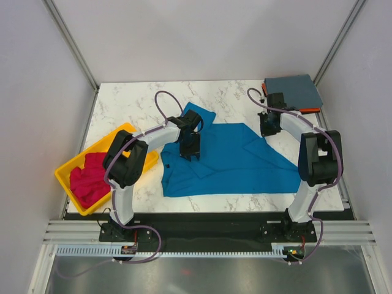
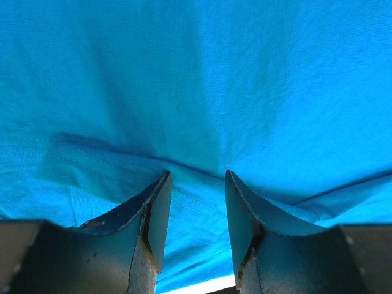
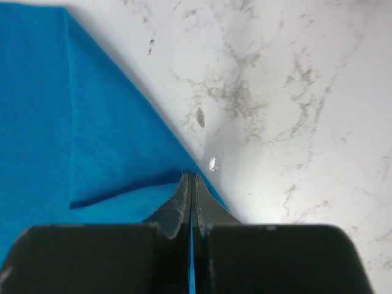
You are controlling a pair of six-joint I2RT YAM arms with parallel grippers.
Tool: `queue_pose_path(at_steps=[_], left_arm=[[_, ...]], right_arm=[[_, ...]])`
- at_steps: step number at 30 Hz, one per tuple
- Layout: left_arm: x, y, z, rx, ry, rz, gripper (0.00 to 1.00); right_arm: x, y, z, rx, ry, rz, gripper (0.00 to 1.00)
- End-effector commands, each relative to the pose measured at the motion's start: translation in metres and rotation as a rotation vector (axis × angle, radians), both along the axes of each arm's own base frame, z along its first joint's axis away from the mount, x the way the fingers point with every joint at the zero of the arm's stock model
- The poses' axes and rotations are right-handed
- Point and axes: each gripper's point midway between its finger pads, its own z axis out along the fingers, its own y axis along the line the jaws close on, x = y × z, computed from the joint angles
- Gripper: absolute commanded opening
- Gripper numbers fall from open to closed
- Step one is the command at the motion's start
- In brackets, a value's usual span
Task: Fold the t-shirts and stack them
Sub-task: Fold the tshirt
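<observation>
A bright blue t-shirt (image 1: 226,160) lies spread on the marble table, partly folded. My left gripper (image 1: 189,153) is open and pressed down on its left part; in the left wrist view blue cloth (image 2: 202,92) fills the frame between and past my fingertips (image 2: 160,202). My right gripper (image 1: 267,128) is shut on the blue shirt's right edge (image 3: 122,153), a thin line of blue showing between its jaws. A magenta-red t-shirt (image 1: 90,177) lies bunched in the yellow tray. A slate grey-blue t-shirt (image 1: 294,92) lies folded at the back right with an orange edge (image 1: 309,111) under it.
The yellow plastic tray (image 1: 125,131) sits at the table's left edge. Bare marble (image 3: 294,92) shows to the right of the blue shirt's edge. White walls and a metal frame enclose the table.
</observation>
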Motion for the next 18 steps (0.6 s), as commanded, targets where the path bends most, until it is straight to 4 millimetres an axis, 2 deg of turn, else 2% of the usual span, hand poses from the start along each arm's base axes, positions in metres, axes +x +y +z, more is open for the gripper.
queue_pose_path(at_steps=[1, 6, 18], left_arm=[[0.010, 0.004, -0.003, 0.027, -0.024, 0.003, 0.48], [0.011, 0.006, -0.004, 0.036, -0.026, 0.006, 0.48], [0.010, 0.009, -0.008, 0.049, -0.020, 0.009, 0.48]], right_arm=[[0.026, -0.022, 0.043, -0.065, -0.135, -0.098, 0.00], [0.041, -0.042, 0.052, -0.120, -0.167, -0.145, 0.00], [0.064, -0.092, 0.060, -0.282, -0.203, -0.274, 0.00]])
